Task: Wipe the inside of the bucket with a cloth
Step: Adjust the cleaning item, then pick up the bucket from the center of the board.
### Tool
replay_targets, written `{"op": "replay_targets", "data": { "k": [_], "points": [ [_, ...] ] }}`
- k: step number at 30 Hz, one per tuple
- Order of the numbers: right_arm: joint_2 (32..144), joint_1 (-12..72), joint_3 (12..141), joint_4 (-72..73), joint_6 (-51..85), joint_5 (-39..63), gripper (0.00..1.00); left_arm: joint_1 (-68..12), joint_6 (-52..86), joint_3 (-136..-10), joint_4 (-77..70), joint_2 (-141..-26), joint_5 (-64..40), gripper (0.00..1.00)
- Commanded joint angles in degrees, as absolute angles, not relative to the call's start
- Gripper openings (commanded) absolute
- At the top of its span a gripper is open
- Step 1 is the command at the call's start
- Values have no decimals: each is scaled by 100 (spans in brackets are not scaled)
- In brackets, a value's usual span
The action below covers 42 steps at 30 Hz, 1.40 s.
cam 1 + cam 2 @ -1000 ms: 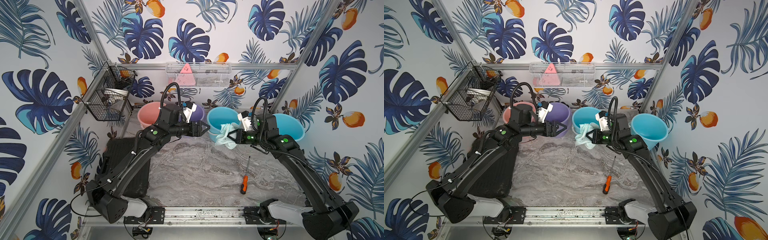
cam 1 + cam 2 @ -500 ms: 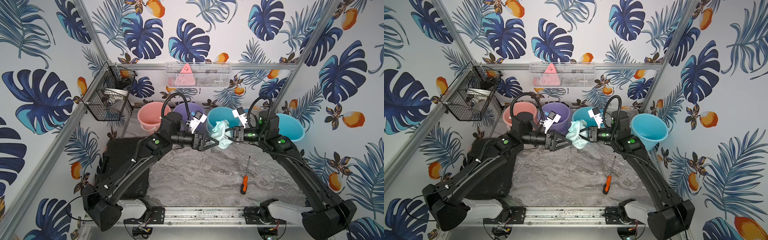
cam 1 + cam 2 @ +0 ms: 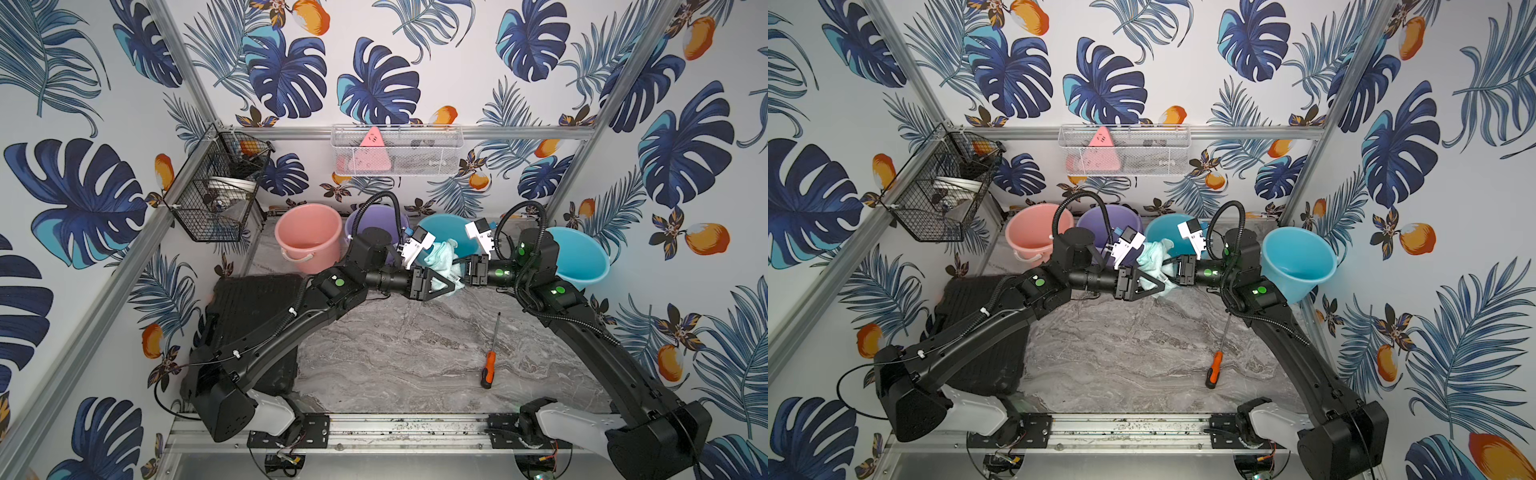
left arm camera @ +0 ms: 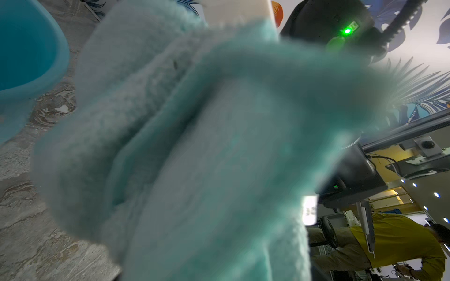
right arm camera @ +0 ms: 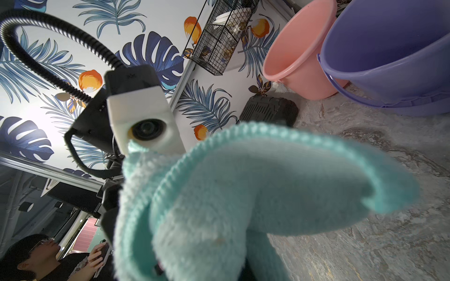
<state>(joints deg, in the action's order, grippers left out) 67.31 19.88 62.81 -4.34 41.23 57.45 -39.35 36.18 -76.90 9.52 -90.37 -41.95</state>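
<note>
The pale mint cloth (image 3: 441, 257) hangs bunched in mid-air between my two grippers, in front of an upright blue bucket (image 3: 436, 224) at the back. My right gripper (image 3: 458, 271) is shut on the cloth from the right side. My left gripper (image 3: 451, 286) comes in from the left, its two fingers converging round the cloth's lower part but not yet pinching it. The cloth (image 4: 219, 146) fills the left wrist view, hiding the jaws. In the right wrist view the cloth (image 5: 243, 194) folds over the jaws.
A pink bucket (image 3: 307, 237) and a purple bucket (image 3: 368, 220) stand left of the blue one. A second blue bucket (image 3: 582, 257) tilts behind the right arm. An orange-handled screwdriver (image 3: 488, 369) lies on the marble top. A black case (image 3: 253, 307) sits at the left.
The right gripper carried the cloth away from the blue bucket toward the middle. The left arm swung right to meet it, and its wide-open jaws are closing round the cloth.
</note>
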Motion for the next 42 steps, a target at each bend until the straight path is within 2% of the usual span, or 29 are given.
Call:
{"op": "replay_targets", "data": {
  "k": [1,5,6,7,10,14,18,25,29,32,36,42],
  "points": [
    [6711,2021,6249,53,4314,5746,0,-3983,3816,-7658,533,-9072,-4054,41],
    [6665,2019,6297,-170,4142,5602,0,-3982,3894,-7621,603,-9064,-3764,9],
    [6652,2013,6358,-375,4019,5476,4,-3986,3879,-7604,626,-9057,-3715,2],
    [6639,2006,6432,-606,3889,5325,10,-3988,3878,-7579,640,-9038,-3664,0],
    [6675,1957,6826,-1533,3312,4634,29,-3975,3840,-7484,782,-8912,-3439,0],
    [6808,1600,7136,-2348,2983,3891,42,-3981,3704,-7410,1046,-8736,-3182,0],
    [6871,954,7205,-2748,2968,3440,47,-3940,3614,-7339,1245,-8569,-3001,0],
    [6813,-677,7200,-3458,3315,2585,57,-3894,3493,-7270,1516,-8326,-2821,0],
    [6811,-1156,7255,-3891,3882,1359,65,-3876,3467,-7199,1481,-8209,-2829,0],
    [6829,-1369,7191,-4033,4594,448,75,-3869,3503,-7162,1413,-8141,-2864,0],
    [6840,-1631,7066,-4196,5668,-422,99,-3873,3542,-7111,1330,-8086,-2954,0],
    [7320,-2277,6992,-4187,6868,-332,100,-3867,3602,-7054,1241,-8008,-3046,0]
  ]
}}
